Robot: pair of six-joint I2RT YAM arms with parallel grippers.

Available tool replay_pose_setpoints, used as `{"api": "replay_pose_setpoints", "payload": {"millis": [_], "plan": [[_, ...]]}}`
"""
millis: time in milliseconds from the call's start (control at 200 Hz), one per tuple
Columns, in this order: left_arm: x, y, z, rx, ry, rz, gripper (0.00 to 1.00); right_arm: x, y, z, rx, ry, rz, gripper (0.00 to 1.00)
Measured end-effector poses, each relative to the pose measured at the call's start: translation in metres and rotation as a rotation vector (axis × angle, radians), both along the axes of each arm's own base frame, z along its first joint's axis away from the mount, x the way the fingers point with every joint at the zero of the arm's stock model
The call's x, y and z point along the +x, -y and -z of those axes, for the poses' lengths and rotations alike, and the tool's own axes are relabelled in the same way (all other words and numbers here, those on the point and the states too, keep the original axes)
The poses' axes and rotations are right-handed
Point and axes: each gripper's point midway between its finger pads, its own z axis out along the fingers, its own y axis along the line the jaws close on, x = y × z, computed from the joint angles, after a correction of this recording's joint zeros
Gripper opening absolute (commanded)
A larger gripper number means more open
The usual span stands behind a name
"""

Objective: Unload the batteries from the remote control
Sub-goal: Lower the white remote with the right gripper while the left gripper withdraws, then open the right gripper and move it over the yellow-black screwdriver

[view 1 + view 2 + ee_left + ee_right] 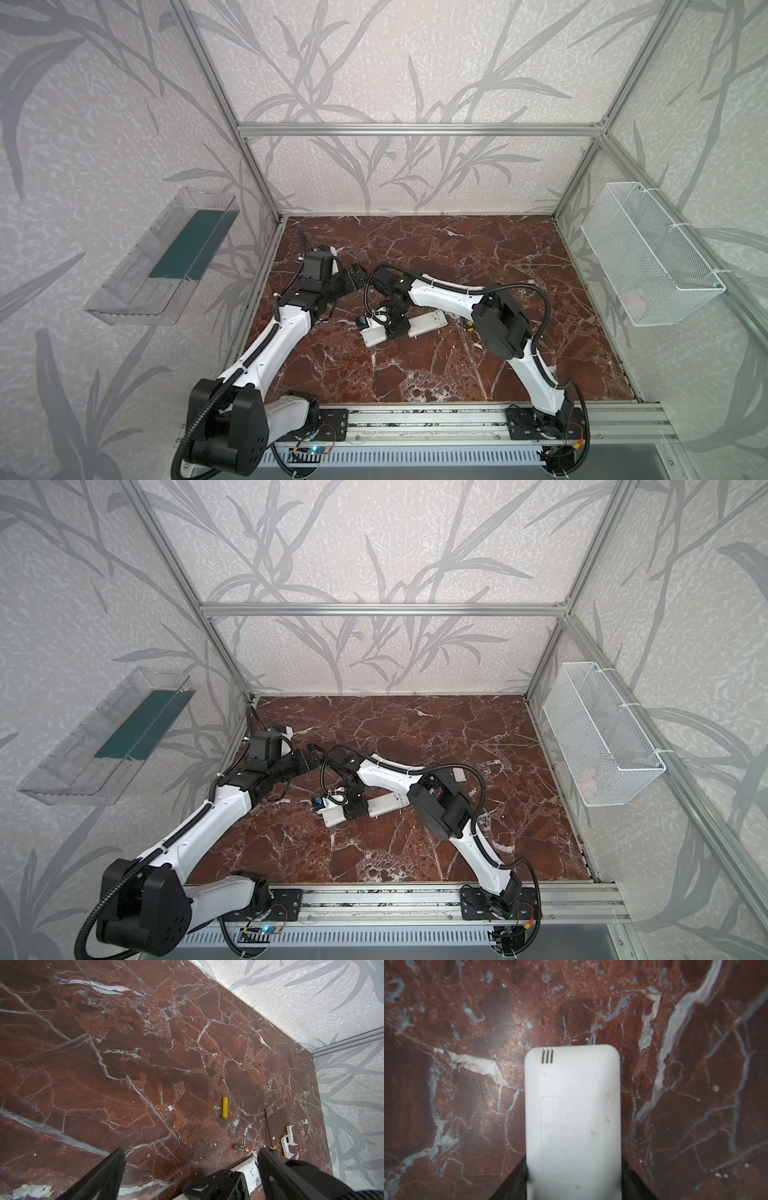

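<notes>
The white remote control (428, 323) (573, 1105) lies back side up mid-table. My right gripper (397, 328) (573, 1167) is opening around it, a black finger against each long side. My left gripper (360, 276) (191, 1153) hangs open and empty, behind and to the left of the remote. In the left wrist view two batteries lie loose on the marble: a yellow one (225, 1107) and a dark one with a copper end (241, 1148). That view also shows one end of the remote (250, 1172). Its battery bay is hidden.
A thin screwdriver (269, 1130) and two white plastic covers (291, 1135) lie near the loose batteries. A white mesh basket (648, 257) hangs on the right wall, and a clear tray (162, 257) on the left wall. An aluminium rail (415, 419) runs along the table's front edge.
</notes>
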Motion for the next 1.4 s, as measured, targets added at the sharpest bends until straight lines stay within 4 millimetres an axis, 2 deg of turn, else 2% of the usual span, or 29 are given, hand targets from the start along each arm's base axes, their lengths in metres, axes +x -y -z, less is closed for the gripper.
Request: {"api": "replay_pose_setpoints", "payload": {"millis": [725,835,935,1080,1155,1270,1400], "plan": [[0.002,-0.006,-0.004,0.007,0.015,-0.018,1.00,0.009,-0.009,-0.003,0.022,-0.019,0.051,0.65],[0.001,-0.007,-0.002,0.009,0.007,-0.021,0.99,0.012,-0.009,-0.014,0.065,-0.022,0.089,0.65],[0.001,-0.007,-0.002,0.011,-0.001,-0.023,1.00,0.022,-0.006,-0.041,0.134,-0.008,0.166,0.65],[0.003,-0.007,-0.004,0.009,0.000,-0.023,0.99,0.038,0.010,-0.100,0.271,0.034,0.325,0.65],[0.004,-0.006,-0.006,0.007,0.004,-0.017,0.99,0.046,0.025,-0.120,0.317,0.059,0.437,0.65],[0.003,-0.004,-0.007,0.003,0.006,0.002,0.98,0.051,0.047,-0.130,0.332,0.061,0.633,0.63],[0.002,0.003,-0.008,-0.017,0.008,0.034,0.97,0.059,0.086,-0.120,0.299,-0.006,0.947,0.59]]}}
